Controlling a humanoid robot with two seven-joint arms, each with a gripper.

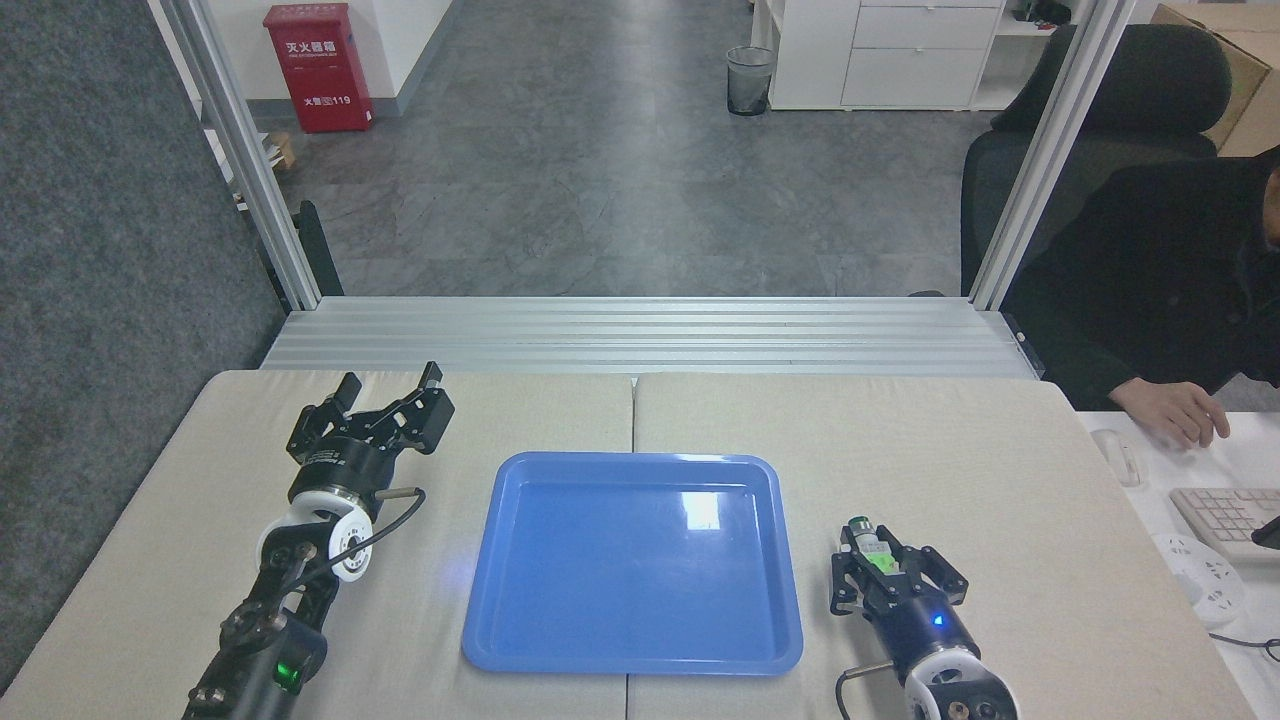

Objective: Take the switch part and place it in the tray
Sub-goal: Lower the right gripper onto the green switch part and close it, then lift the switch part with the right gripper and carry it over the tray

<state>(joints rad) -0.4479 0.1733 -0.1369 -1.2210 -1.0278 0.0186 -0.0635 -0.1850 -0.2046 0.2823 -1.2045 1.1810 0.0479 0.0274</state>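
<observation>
The tray point(632, 565) lies at the middle of the surface point(1000, 470). Left of it, well apart, sits the left pincer point(388, 388), near the surface's far edge. Just right of the tray's near right corner, the right pincer point(880, 560) grips the switch part point(870, 545). Off the surface's right edge, a person's hand point(1170, 412) rests beside a keyboard point(1225, 520).

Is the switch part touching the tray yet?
Apart. The head view shows the switch part in the right gripper, with bare table between it and the tray rim.
</observation>
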